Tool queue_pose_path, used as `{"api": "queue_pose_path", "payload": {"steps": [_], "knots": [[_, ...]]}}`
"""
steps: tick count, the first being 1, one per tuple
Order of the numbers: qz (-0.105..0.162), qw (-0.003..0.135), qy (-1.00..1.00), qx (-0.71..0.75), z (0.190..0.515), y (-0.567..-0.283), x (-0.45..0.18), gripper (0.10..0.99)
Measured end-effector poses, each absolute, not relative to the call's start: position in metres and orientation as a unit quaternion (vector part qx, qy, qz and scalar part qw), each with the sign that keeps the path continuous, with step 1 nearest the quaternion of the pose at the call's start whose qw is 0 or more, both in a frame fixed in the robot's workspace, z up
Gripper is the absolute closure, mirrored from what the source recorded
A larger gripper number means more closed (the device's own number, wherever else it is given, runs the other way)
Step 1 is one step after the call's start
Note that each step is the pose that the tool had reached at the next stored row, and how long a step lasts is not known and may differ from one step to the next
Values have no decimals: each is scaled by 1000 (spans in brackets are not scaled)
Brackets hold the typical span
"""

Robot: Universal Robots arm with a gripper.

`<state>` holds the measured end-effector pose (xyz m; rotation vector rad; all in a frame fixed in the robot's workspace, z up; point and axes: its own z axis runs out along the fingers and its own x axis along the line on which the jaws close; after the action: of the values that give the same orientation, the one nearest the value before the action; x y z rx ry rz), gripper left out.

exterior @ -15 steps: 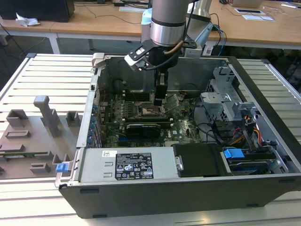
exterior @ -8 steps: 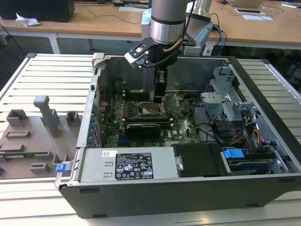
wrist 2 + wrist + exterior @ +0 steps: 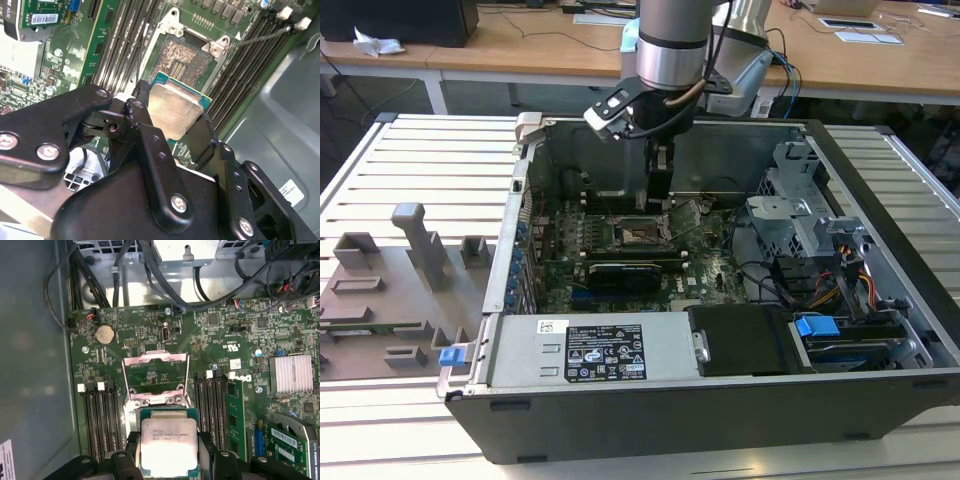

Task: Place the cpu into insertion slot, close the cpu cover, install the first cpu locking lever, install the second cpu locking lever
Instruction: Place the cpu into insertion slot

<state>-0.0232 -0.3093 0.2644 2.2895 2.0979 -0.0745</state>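
My gripper (image 3: 175, 112) is shut on the cpu (image 3: 167, 445), a small square chip with a pale silver top, its black fingers (image 3: 131, 450) pressing on two opposite edges. In both wrist views the chip hangs just above the green motherboard, beside the insertion slot (image 3: 182, 60), whose dark centre lies bare. The cpu cover (image 3: 155, 359), a thin silvery frame, stands swung open past the slot. A thin wire lever (image 3: 260, 36) sticks out from the slot's corner. In the exterior view the gripper (image 3: 658, 200) hangs inside the open case over the insertion slot (image 3: 638, 232).
Rows of black memory slots (image 3: 100, 415) flank the socket on both sides. A finned heat sink (image 3: 291, 373) and cable bundles (image 3: 165, 285) sit nearby. The power supply (image 3: 590, 350) and drive cage (image 3: 800, 225) wall in the board. Grey fixtures (image 3: 410, 260) stand on the exterior view's left.
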Motion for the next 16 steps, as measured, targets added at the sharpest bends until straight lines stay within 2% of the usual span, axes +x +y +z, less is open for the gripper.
{"api": "queue_pose_path", "payload": {"steps": [16], "knots": [[-24,18,675,737,251,-309,-32,545]]}}
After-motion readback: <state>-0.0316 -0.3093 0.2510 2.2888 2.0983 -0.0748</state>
